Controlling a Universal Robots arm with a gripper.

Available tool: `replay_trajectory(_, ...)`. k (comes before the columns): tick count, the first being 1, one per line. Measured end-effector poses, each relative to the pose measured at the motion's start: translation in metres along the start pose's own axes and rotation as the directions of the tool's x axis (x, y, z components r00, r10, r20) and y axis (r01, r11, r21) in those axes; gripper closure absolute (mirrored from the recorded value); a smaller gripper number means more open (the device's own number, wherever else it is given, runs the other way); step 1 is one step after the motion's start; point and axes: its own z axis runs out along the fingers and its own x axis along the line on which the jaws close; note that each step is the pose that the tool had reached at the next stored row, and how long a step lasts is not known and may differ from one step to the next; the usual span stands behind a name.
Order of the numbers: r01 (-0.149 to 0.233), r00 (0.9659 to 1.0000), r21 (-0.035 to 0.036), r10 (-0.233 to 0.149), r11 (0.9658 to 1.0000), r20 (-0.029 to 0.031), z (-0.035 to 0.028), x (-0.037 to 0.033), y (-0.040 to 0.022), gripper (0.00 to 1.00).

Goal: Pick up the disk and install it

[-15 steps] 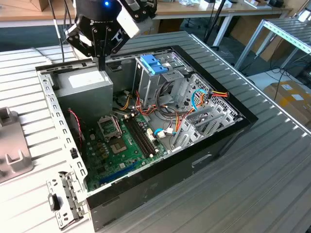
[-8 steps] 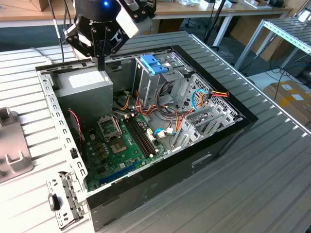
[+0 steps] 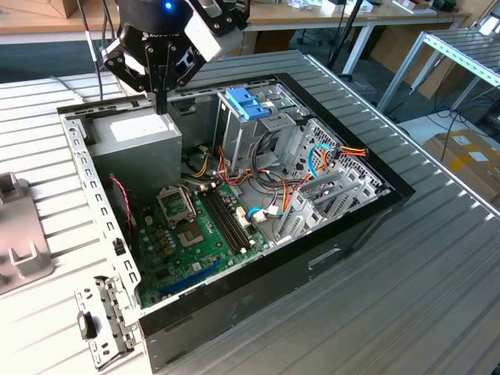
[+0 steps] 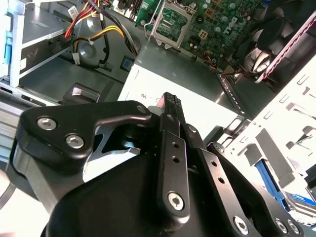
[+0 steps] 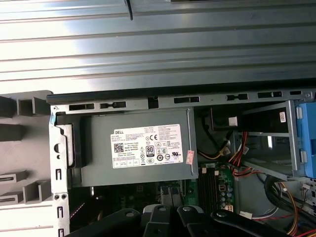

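gripper (image 3: 162, 109), fingers pressed together and empty, hangs over the grey power supply box (image 3: 144, 144) inside the open computer case (image 3: 234, 301), apparently high enough to clear its parts.

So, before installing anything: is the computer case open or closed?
Open: the case has no cover on; the motherboard and power supply lie exposed.

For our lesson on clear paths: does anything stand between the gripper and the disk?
Yes, it seems. The gripper hangs over the grey power supply inside the case. In the second wrist view, the blue-framed disk lies beyond the case's white slotted side wall, so that wall stands between them.
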Motion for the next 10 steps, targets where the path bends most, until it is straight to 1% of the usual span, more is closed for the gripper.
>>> replay_trajectory(10, 0.000, 1.0000, 0.0000, 0.000, 1.0000, 0.0000, 0.0000, 0.0021, -0.0002, 0.89)
